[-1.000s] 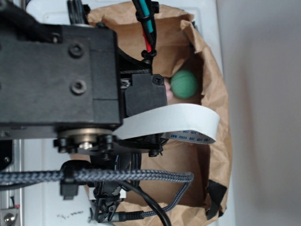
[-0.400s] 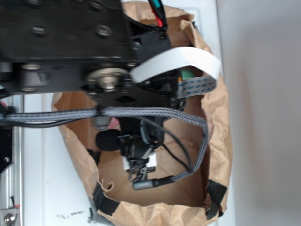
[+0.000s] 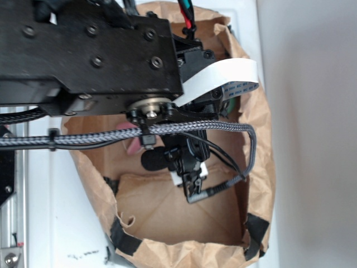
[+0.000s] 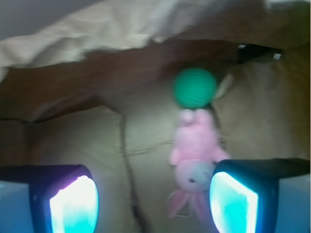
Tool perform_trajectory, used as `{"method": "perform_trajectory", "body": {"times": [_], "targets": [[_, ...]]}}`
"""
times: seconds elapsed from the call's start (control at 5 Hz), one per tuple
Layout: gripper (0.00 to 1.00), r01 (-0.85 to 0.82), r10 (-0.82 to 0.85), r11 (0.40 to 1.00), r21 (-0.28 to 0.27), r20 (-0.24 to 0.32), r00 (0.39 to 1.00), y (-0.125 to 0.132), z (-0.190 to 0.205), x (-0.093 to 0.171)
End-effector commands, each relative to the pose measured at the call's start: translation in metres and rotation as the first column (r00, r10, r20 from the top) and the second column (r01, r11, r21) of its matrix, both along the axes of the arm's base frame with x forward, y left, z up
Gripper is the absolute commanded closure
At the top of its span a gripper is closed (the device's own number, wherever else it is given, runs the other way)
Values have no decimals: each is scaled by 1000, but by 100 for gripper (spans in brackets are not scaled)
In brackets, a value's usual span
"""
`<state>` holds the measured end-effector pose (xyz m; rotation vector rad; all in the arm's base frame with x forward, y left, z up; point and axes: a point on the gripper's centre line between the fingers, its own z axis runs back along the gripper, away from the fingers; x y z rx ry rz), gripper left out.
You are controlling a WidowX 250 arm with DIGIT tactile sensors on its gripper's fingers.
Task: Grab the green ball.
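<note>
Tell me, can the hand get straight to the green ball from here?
Probably not straight on. In the wrist view the hand is open, but the green ball lies beyond the pink plush bunny, which touches it and sits by one finger. It would likely need to pass over the bunny.

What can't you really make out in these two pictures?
- Green ball: blurred in the wrist view; almost wholly behind the arm in the exterior view.
- Pink bunny: soft focus, partly behind a finger of the tool.
- Paper bag: its floor largely covered by arm and cables.
</note>
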<state>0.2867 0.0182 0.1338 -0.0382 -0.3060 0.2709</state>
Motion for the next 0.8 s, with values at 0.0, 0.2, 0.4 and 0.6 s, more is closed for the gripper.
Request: {"method": "perform_trajectory", "body": {"times": [0.0, 0.2, 0.4, 0.6], "targets": [[0, 6, -7, 1000, 7, 53, 999, -1, 17, 8], [0, 6, -7, 1000, 7, 53, 999, -1, 17, 8], [0, 6, -7, 1000, 7, 53, 999, -1, 17, 8], [0, -18, 21, 999, -40, 95, 995, -5, -3, 4]]}}
